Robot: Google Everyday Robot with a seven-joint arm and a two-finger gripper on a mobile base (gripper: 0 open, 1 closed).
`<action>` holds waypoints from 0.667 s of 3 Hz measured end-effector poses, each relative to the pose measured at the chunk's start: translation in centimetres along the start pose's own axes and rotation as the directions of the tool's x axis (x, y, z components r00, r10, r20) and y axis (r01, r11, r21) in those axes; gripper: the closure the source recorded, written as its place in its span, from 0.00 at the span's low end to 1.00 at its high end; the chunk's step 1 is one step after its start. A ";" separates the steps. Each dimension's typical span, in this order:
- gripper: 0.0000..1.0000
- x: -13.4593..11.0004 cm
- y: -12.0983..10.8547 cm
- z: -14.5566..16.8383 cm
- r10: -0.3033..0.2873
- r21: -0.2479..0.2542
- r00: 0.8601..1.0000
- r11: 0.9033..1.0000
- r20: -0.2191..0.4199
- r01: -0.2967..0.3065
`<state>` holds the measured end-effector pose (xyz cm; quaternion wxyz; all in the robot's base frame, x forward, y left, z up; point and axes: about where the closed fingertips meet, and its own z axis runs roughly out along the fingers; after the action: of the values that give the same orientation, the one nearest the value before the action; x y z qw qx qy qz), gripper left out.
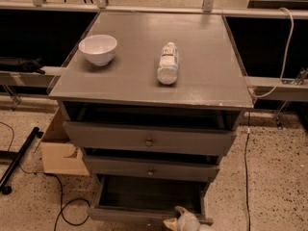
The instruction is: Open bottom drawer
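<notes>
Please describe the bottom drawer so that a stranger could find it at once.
Find the grey cabinet with a white bowl and a bottle on top. The bottom drawer is the lowest of its three, nearest the floor. Only it is pulled far out, its dark inside showing, with the gripper at its front edge.

gripper (175, 217) half out of frame, bottom edge

The gripper (175, 217), low at the bottom edge, is rounded, smooth and off-white with pale tan patches
</notes>
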<state>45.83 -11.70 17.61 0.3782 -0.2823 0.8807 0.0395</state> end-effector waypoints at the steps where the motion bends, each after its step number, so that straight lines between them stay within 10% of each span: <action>1: 1.00 0.3 0.3 -0.2 0.001 -0.012 1.000 1.000 0.006 -0.001; 2: 1.00 1.2 1.2 -0.8 0.003 -0.029 1.000 1.000 0.003 -0.003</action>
<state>44.08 -11.47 17.18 0.3754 -0.2863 0.8799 0.0535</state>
